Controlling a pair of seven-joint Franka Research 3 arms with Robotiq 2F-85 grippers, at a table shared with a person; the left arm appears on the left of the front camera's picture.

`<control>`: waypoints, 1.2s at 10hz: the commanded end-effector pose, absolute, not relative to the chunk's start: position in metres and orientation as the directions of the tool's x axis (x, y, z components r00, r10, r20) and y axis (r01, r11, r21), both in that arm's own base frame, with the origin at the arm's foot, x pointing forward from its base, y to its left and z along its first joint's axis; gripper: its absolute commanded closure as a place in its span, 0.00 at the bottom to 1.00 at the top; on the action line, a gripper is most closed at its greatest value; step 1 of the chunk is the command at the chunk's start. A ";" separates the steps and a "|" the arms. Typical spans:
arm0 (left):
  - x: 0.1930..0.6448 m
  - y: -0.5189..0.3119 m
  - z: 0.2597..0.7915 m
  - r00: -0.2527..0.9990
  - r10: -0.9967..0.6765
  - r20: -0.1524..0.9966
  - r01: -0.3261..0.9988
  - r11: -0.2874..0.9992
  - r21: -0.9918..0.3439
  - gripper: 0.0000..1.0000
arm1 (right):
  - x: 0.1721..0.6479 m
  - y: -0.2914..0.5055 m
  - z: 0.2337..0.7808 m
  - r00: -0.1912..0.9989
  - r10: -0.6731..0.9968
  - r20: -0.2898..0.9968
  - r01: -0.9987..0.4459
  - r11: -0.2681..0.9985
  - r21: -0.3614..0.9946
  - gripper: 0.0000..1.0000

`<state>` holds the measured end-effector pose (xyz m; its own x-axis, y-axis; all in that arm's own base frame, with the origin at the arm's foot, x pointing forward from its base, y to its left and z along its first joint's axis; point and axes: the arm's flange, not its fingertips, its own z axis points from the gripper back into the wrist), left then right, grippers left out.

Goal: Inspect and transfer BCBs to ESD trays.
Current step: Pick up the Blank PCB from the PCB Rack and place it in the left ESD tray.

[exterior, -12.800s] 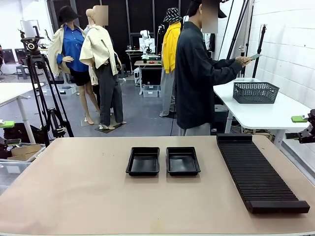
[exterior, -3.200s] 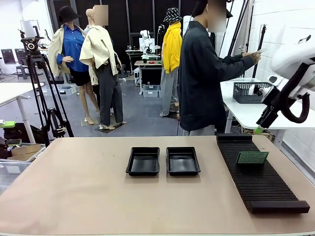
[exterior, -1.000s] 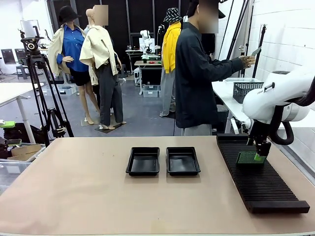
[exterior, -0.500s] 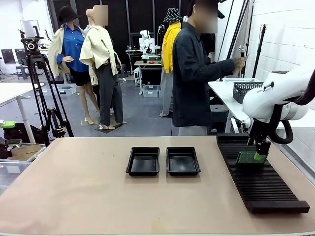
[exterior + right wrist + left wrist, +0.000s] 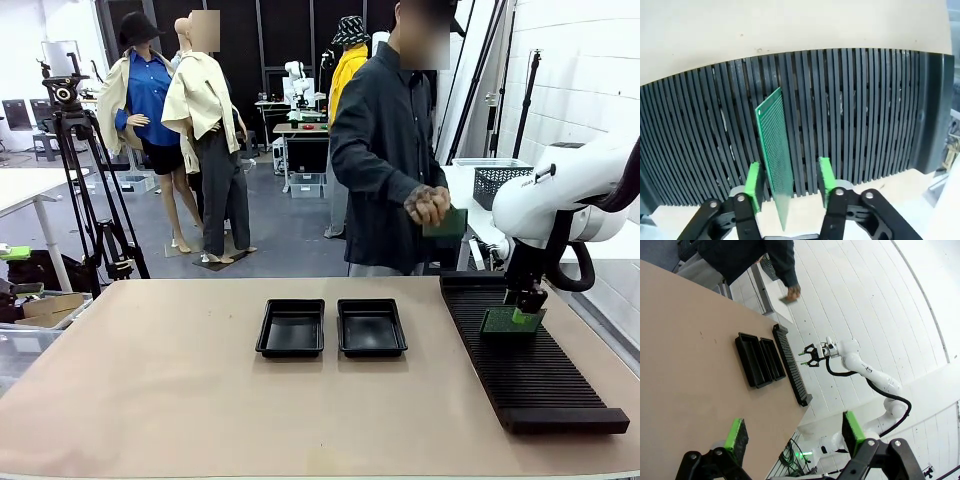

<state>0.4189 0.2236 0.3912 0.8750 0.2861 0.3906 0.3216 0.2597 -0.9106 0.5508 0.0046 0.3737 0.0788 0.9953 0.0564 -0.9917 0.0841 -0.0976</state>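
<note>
One green BCB stands on edge in a slot of the long black ribbed rack. My right gripper is open, a green pad on each side of the board with gaps showing; in the front view this gripper sits at the board. The person's hand holds the second BCB above the rack's far end. Two black ESD trays lie side by side mid-table, nothing in them. My left gripper is open, high off the table, holding nothing.
The rack runs along the table's right side. The person stands at the far edge, facing the table. A grey mesh basket sits on the white table behind. A camera tripod stands at the far left.
The person has turned from the white table toward mine and lowered the second board from chest height to waist height. My right gripper has come down to the racked board.
</note>
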 end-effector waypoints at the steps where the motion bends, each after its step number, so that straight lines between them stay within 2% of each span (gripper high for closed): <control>1: 0.417 0.224 0.393 0.876 0.291 0.385 0.312 0.267 -0.912 0.00 | 0.555 0.003 0.376 0.109 0.992 0.057 -0.990 0.113 -0.084 0.83; 2: 0.417 0.224 0.393 0.876 0.291 0.385 0.312 0.267 -0.912 0.00 | 0.550 -0.004 0.390 0.117 0.990 0.084 -0.989 0.124 -0.078 0.83; 4: 0.417 0.224 0.393 0.876 0.291 0.385 0.312 0.267 -0.912 0.00 | 0.528 -0.012 0.425 0.141 0.986 0.090 -0.990 0.142 -0.009 0.46; 5: 0.417 0.224 0.393 0.876 0.291 0.385 0.312 0.267 -0.912 0.00 | 0.522 -0.018 0.440 0.121 0.983 0.137 -0.992 0.116 0.045 0.27; 6: 0.417 0.224 0.393 0.876 0.291 0.385 0.312 0.267 -0.912 0.00 | 0.514 -0.026 0.455 0.097 0.975 0.198 -0.986 0.067 0.153 0.27; 7: 0.417 0.224 0.393 0.876 0.291 0.385 0.312 0.267 -0.912 0.00 | 0.502 -0.036 0.472 0.160 0.964 0.215 -0.980 0.128 0.153 0.27; 9: 0.417 0.224 0.393 0.876 0.291 0.385 0.312 0.267 -0.912 0.00 | 0.433 -0.069 0.525 0.264 0.921 0.287 -0.964 0.256 0.065 0.27; 11: 0.417 0.224 0.393 0.876 0.291 0.385 0.312 0.267 -0.912 0.00 | 0.401 -0.076 0.529 0.373 0.861 0.345 -0.918 0.396 0.004 0.27; 12: 0.417 0.224 0.393 0.876 0.291 0.385 0.312 0.267 -0.912 0.00 | 0.393 -0.078 0.522 0.392 0.844 0.365 -0.907 0.421 0.000 0.27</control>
